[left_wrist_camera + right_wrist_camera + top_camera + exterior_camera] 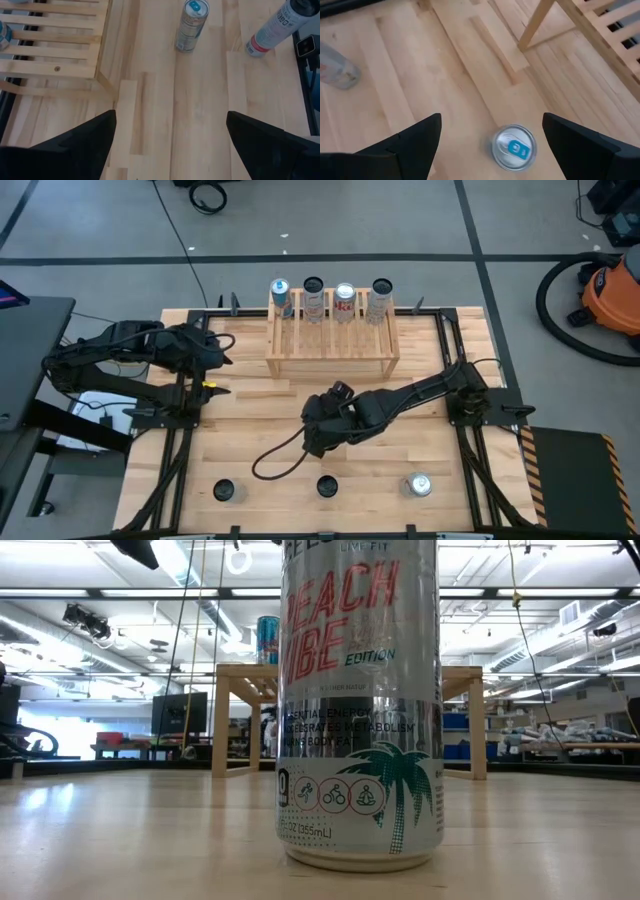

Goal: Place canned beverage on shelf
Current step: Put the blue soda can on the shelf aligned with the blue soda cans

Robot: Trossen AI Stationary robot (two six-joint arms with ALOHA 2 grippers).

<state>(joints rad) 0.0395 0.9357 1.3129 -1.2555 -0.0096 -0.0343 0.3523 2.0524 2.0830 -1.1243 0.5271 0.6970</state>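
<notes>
Above a standing can, right gripper jaws spread; left gripper likewise

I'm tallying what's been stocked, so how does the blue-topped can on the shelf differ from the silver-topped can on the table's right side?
The blue-topped can stands on the shelf, at the left end of a row of four. The silver-topped can stands on the bare table, far from the shelf. The first shows blue on top, the second plain silver. Both stand upright.
</notes>
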